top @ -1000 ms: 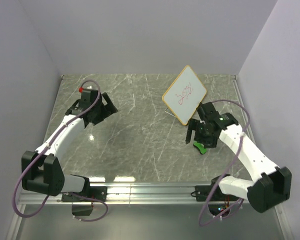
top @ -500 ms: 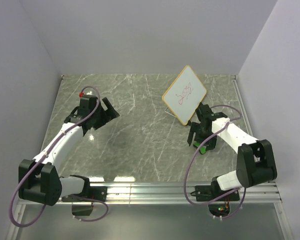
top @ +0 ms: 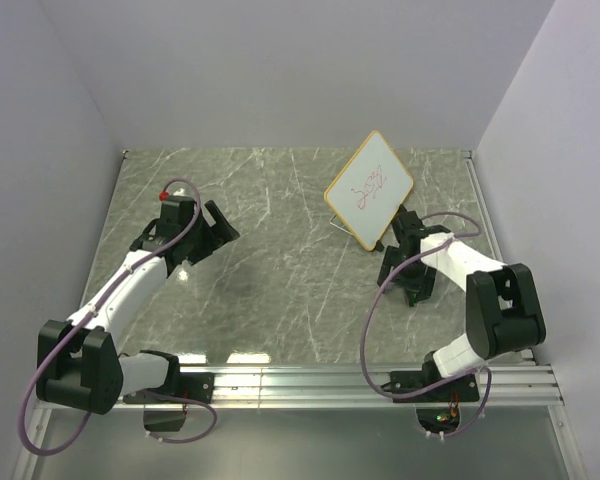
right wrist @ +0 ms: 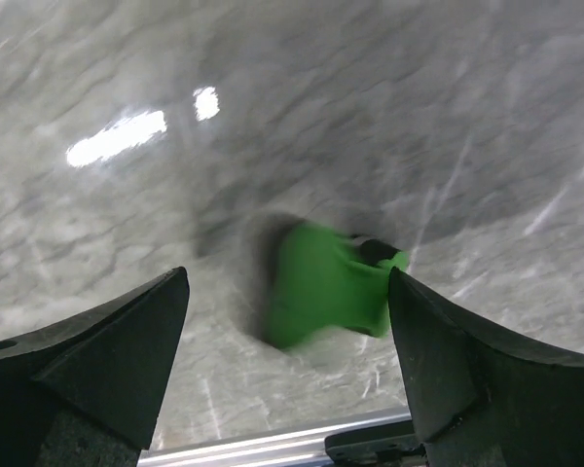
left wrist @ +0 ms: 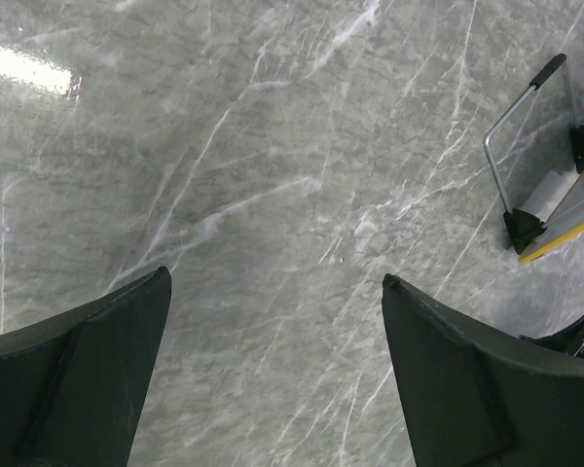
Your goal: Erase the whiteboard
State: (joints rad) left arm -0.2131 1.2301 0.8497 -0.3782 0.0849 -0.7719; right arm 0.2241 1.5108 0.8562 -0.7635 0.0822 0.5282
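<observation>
At the near edge of the grey marbled table (top: 280, 280) a metal rail (top: 310, 380) is seen, and both arms are bolted to it.

Further in on the left side, the left gripper (top: 216, 230) is held well above bare stone. In its wrist view the left gripper (left wrist: 273, 282) is shown with its two dark fingers (left wrist: 97, 360) spread wide. Nothing is held between them, and only the veined surface is seen in the gap.

On the right side, at about the same depth, the right gripper (top: 404, 278) is pointed down at the table. In its wrist view the right gripper (right wrist: 287, 277) is likewise shown released, its fingers (right wrist: 107, 360) well apart. A small green eraser (right wrist: 326, 287) is seen lying on the stone in the gap, nearer the right-hand finger in that view. The picture is blurred, so contact with that finger cannot be told, and no clamping is shown.

Just beyond the right gripper, toward the far right of the table, the whiteboard (top: 370, 190) is found. It is propped on a thin dark stand (left wrist: 511, 146) and turned so that one corner points down. Red scribbles are carried on its white face, which is bordered by a tan frame.
</observation>
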